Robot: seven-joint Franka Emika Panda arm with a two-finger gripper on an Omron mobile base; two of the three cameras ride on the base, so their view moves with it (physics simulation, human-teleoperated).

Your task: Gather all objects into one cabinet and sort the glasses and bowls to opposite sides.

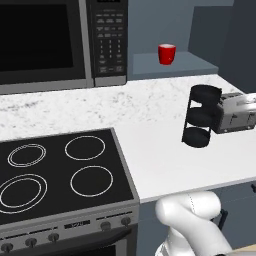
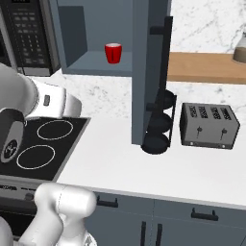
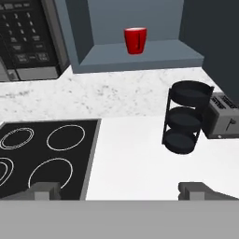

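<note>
Small glossy red cup upright on the flat floor of a slate-blue wall recess, alone there, roughly mid-shelf and set back from the front edge. Just beside the recess on one side, a microwave with its keypad facing out; on the other side, a dark cabinet panel. Below the shelf, a white speckled backsplash above a plain white counter. On that counter, a black three-tier round rack, well apart from the cup and lower down, with a silver toaster just beside it. Left of the counter, a black cooktop with white ring burners and a row of knobs along its front. Gripper hanging over the counter's near edge next to the cooktop, far from the cup, fingertips spread wide apart with nothing between them, so released and empty.
</note>
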